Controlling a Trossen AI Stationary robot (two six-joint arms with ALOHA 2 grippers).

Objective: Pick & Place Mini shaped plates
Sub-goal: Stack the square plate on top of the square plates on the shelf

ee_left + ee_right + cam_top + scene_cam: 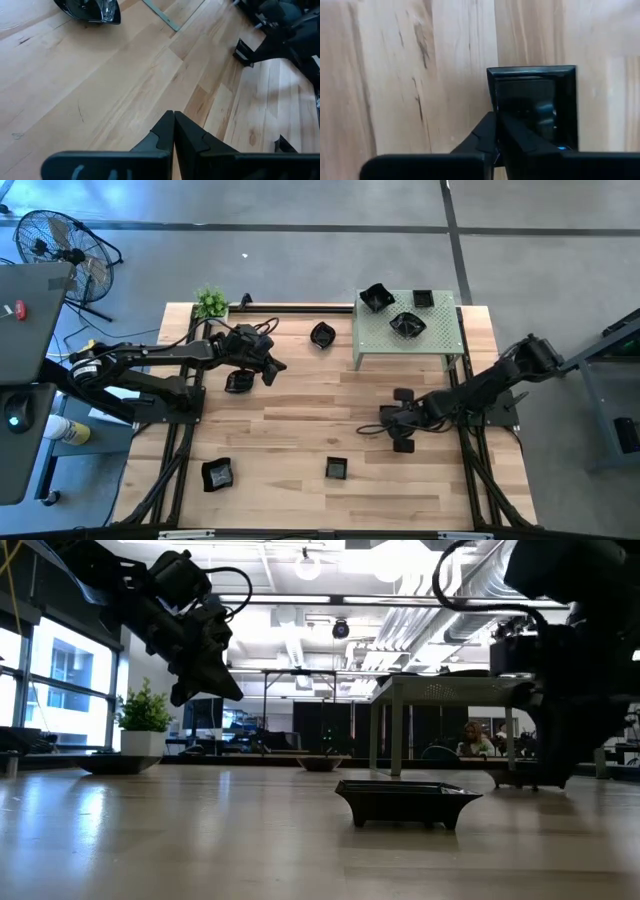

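Left claw [272, 368] first: hung clenched and empty, raised over the counter [290, 425], just above and beside a near-left plate [238, 382] lying flat. Spotted a front-left plate [217, 473] loose at the near corner. Moving right: found a wavy plate [322, 335] loose near the far edge and a front-middle plate [336, 469] well apart from both arms. Counted three stand plates [407, 325] already up on the pale green stand [440, 345]. Over to the right claw [392, 423]: sat low at the counter, right against a square plate [535, 100]; could not tell whether clamped on its rim or merely set beside it. Judged the job partly done, if the stand is the target: three placed, at least five left on the wood. Read no brand, label or writing anywhere.
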